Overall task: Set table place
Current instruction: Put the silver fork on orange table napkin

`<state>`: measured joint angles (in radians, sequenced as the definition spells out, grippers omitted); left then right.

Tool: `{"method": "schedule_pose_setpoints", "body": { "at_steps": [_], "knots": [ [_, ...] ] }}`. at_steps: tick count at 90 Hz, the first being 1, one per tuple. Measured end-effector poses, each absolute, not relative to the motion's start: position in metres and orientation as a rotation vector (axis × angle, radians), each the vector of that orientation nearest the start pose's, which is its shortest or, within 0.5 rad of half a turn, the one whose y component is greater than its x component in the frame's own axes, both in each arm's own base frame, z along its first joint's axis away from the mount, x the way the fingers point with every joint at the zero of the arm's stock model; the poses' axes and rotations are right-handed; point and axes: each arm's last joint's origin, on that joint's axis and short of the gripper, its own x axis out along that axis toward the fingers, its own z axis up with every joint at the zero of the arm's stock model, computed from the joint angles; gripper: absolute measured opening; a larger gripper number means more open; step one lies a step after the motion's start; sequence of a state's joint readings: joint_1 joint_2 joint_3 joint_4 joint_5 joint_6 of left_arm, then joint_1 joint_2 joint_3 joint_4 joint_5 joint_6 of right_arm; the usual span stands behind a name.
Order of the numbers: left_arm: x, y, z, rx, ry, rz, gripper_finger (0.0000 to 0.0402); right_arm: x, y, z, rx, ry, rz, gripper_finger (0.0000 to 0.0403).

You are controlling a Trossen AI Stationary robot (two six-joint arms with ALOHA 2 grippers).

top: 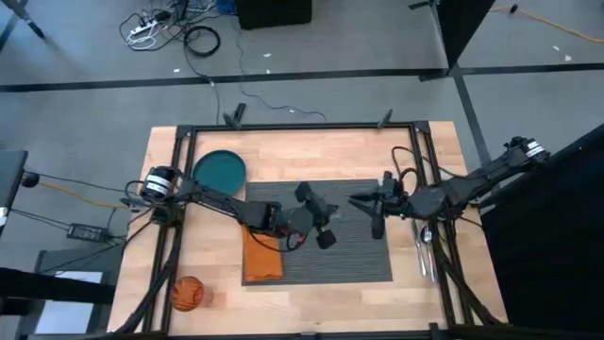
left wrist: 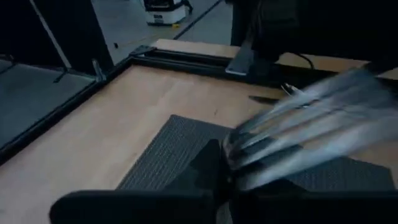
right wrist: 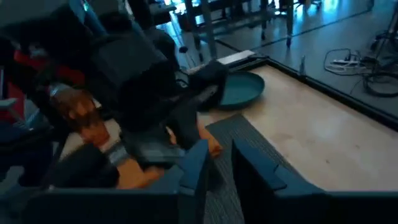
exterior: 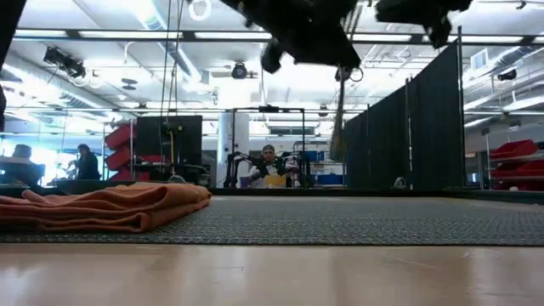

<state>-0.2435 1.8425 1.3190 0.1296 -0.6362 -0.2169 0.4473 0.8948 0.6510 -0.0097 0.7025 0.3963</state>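
While the cutlery (top: 426,247) is lying on the bare wood of the table (top: 311,151) just beyond the right edge of the ribbed grey placemat (top: 349,255), its slim silver pieces are running parallel to that edge, and the right gripper (top: 375,215) is hovering near it over the mat, far nearer than the left gripper (top: 323,227) at mid-mat. From above, the round teal plate (top: 220,170) is sitting off the mat's far left corner, the soft orange napkin (top: 261,260) is draping over its left edge, and the orange cup (top: 187,295) is standing well apart near the table's front left. At table height, the napkin (exterior: 102,208) is lying in loose folds on the woven mat (exterior: 340,221), both arms hanging above. In the left wrist view, silver streaks (left wrist: 298,124) are smearing across the mat (left wrist: 168,155); I cannot tell whether that gripper is clasping anything. In the right wrist view, the right gripper (right wrist: 219,155) is holding its fingers slightly apart on nothing, facing the plate (right wrist: 242,90).
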Motion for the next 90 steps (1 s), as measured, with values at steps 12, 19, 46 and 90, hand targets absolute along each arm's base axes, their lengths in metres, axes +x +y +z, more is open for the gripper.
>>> {"method": "schedule_pose_setpoints", "body": {
  "at_steps": [12, 19, 46, 90],
  "knots": [
    [0.399, -0.086, 0.264, -0.047, 0.336, 0.421, 0.0000, 0.174, 0.067, 0.288, 0.250, 0.169, -0.274, 0.0052],
    [0.396, -0.085, 0.262, -0.037, 0.370, 0.426, 0.0000, 0.174, 0.068, 0.287, 0.240, 0.182, -0.269, 0.0052],
    [0.364, -0.101, 0.287, -0.159, 0.432, 0.372, 0.0000, 0.176, 0.073, 0.276, 0.220, 0.259, -0.272, 0.0051],
    [0.295, -0.125, 0.271, -0.494, 0.687, 0.357, 0.0000, 0.197, 0.090, 0.239, 0.203, 0.436, -0.290, 0.0052]
  ]
}}
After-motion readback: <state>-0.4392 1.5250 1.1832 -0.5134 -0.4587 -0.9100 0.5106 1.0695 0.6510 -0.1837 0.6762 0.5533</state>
